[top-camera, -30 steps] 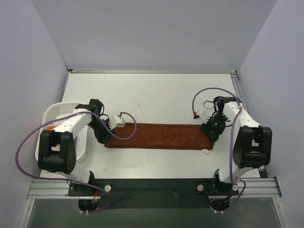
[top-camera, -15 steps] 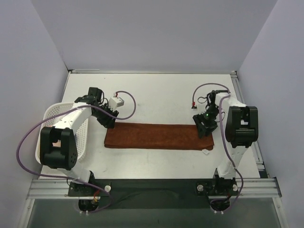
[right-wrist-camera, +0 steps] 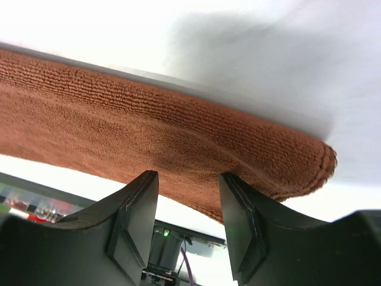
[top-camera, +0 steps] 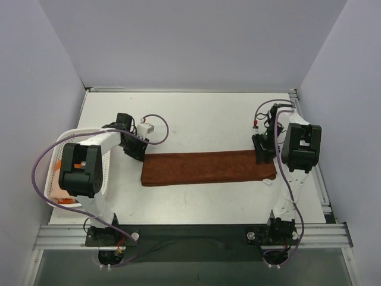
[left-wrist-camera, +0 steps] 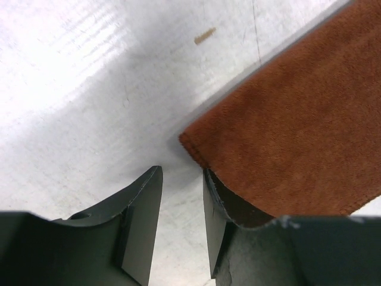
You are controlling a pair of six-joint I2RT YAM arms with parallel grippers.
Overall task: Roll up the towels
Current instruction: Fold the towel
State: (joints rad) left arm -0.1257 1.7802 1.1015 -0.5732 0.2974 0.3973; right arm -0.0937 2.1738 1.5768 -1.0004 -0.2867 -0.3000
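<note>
White table (top-camera: 196,113) carries the brown towel (top-camera: 205,168) from 9 to 3 o'clock; with the left gripper (left-wrist-camera: 181,179) open, empty beside its corner, and the right gripper (right-wrist-camera: 187,179) of unclear hold, rolling could start crooked.

table (top-camera: 196,113): white, filling the middle of the frame.
rust-brown towel (top-camera: 208,168): a long narrow strip lying flat across the centre, running left to right, with its right end a little higher in the frame.
white tag (top-camera: 267,181): pokes out just below the towel's lower right corner.
left gripper (top-camera: 136,148): left of centre, at the towel's upper left corner; contact too small to tell.
right gripper (top-camera: 262,149): right of centre, over the towel's upper right edge.
basket (top-camera: 59,149): white lattice at the left edge, partly under the left arm.
purple cable (top-camera: 34,176): loops out past the basket.
</note>
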